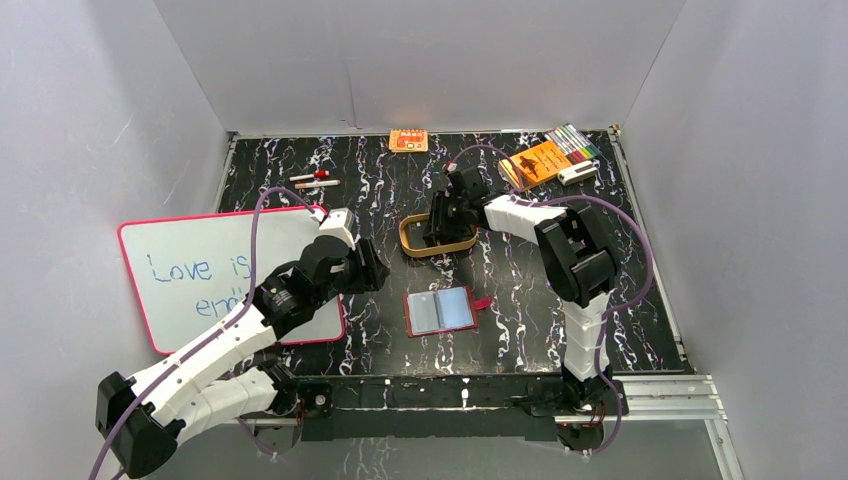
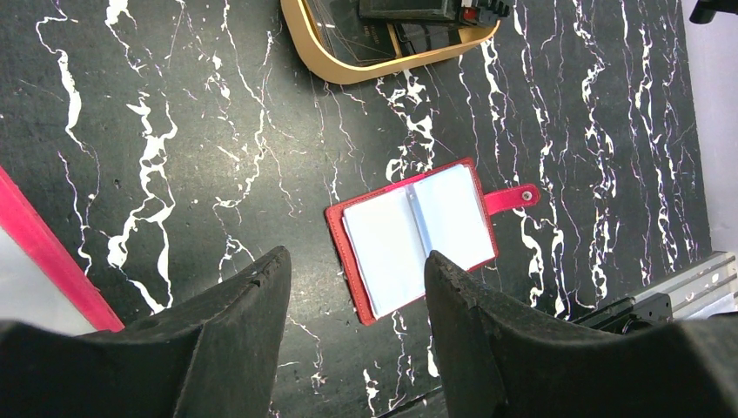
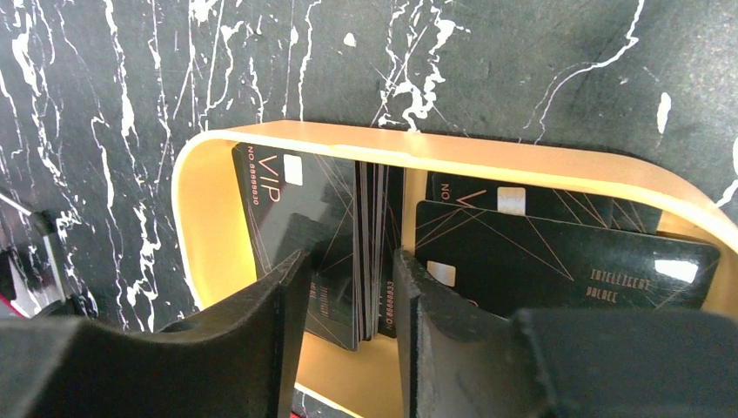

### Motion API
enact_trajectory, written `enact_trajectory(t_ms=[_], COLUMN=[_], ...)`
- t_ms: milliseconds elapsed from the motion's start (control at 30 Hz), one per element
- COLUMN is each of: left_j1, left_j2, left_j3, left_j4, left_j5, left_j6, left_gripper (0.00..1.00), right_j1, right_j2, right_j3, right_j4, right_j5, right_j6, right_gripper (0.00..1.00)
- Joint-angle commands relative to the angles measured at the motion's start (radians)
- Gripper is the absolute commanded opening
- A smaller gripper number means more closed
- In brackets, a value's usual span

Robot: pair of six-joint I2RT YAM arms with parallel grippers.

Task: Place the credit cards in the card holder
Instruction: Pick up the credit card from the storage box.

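While the right hand [image 3: 350,261] is down inside the tan oval tray [image 3: 522,161], its two fingers [image 3: 261,340] stand on either side of a small stack of credit cards [image 3: 374,244]. These cards are black (one shows "VIP" in thin letters) and the stack stands on its edge near the middle of the tray. More black cards lie flat on the tray floor on both sides of it. The hand is spread and not pressed on the stack: a gap shows between one finger and the cards. On the other side the finger seems to touch the stack, but I cannot say this for sure.

The card holder [image 2: 413,239] lies open and flat on the black marbled bench [image 1: 620,280], nearer to the arm bases than the tray and apart from it. Its pale inner pockets face up, and its red snap tab points to the side. The left hand [image 2: 355,261] hangs above it, spread wide and pinching nothing, beside the whiteboard [image 1: 200,270].
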Motion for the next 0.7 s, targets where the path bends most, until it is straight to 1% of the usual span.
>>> enact_trajectory(t_ms=[0,133,267,467,667], left_j1=[0.0,0.001,0.0,0.001,0.0], left_j2=[-0.015,-0.012,-0.01,-0.012,-0.013], left_j3=[-0.002,-0.002,-0.001,-0.001,-0.002], left_j4=[0.003,0.006,0.007,0.007,0.007], left_j5=[-0.015,-0.014,-0.014,-0.012,-0.01], left_j6=[0.0,0.001,0.001,0.001,-0.001], left_gripper=[0.56,0.56,0.56,0.56,0.56], right_j1=[0.008,0.008,0.005,-0.003,-0.011], right_j2=[0.016,0.001,-0.025,-0.041,-0.057], right_j3=[0.04,0.026,0.003,-0.016,-0.041], right_j4=[-0.034,-0.027,-0.012,0.01,0.025], right_j5=[0.017,0.032,0.057,0.043,0.036], right_j6=[-0.023,-0.019,-0.011,-0.002,0.009], right_gripper=[0.43,0.34,0.29,0.22,0.19])
